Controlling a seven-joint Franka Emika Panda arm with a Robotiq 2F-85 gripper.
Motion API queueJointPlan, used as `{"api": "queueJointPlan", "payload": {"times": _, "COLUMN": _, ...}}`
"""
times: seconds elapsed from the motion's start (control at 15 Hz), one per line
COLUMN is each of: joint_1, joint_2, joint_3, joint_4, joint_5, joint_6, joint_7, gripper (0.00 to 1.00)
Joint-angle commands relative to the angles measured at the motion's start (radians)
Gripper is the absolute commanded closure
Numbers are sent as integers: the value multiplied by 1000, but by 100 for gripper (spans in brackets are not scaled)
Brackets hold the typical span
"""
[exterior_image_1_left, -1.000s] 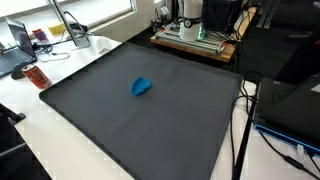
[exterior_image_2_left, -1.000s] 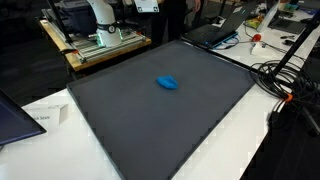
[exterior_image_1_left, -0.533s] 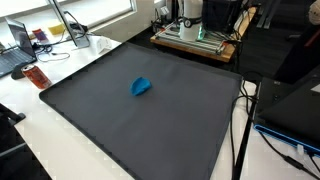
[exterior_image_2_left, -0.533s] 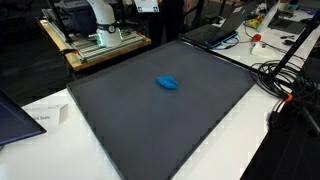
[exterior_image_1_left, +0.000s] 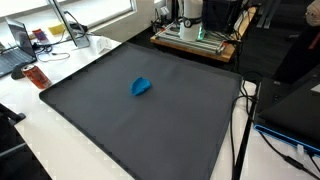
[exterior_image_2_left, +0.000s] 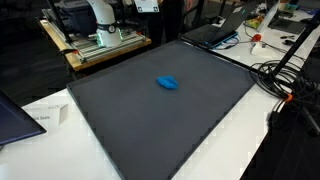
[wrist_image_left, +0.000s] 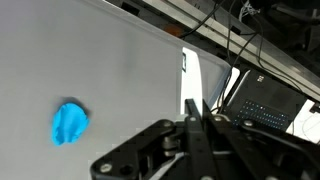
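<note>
Grey mat (wrist_image_left: 130, 70) is carrying a crumpled blue object (wrist_image_left: 69, 123) near the middle; claw (wrist_image_left: 196, 108) is hovering fully closed, gripping nothing.

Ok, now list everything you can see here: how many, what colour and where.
blue object: one, bright blue, crumpled-looking, near the middle of the mat
mat: one, dark grey, covering most of the table
table: one, white, showing around the mat's edges
laptops: two, dark, one on either side of the mat
cables: several, black, on the table beside the mat
wooden board: one, light brown, behind the mat
robot base: one, white, standing on the wooden board
jaws: one pair, black, shut and empty, low in the wrist view, apart from the blue object
</note>
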Motion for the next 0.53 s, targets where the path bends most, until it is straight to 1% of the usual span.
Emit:
{"api": "queueJointPlan", "payload": {"times": 0.0, "joint_1": 21, "joint_2": 75, "joint_3": 23, "joint_4": 51, "joint_5": 57, "joint_6": 49, "joint_7": -1, "gripper": 99}}
{"api": "queueJointPlan", "payload": {"times": 0.07, "joint_1": 28, "joint_2": 108, "joint_3": 39, "joint_4": 68, "joint_5": 63, "joint_6": 87, "joint_7": 12, "gripper": 99}}
{"api": "queueJointPlan", "payload": {"times": 0.2, "joint_1": 47, "joint_2": 193, "joint_3": 57, "joint_4": 122, "joint_5": 118, "joint_6": 119, "joint_7": 52, "gripper": 99}}
{"api": "queueJointPlan", "payload": {"times": 0.27, "joint_1": 55, "joint_2": 228, "joint_3": 63, "joint_4": 147, "joint_5": 139, "joint_6": 130, "joint_7": 51, "gripper": 99}}
{"api": "queueJointPlan", "payload": {"times": 0.33, "joint_1": 37, "joint_2": 270, "joint_3": 90, "joint_4": 173, "joint_5": 129, "joint_6": 170, "joint_7": 95, "gripper": 99}}
{"api": "queueJointPlan", "payload": {"times": 0.47, "joint_1": 9, "joint_2": 352, "joint_3": 124, "joint_4": 228, "joint_5": 101, "joint_6": 219, "joint_7": 176, "gripper": 99}}
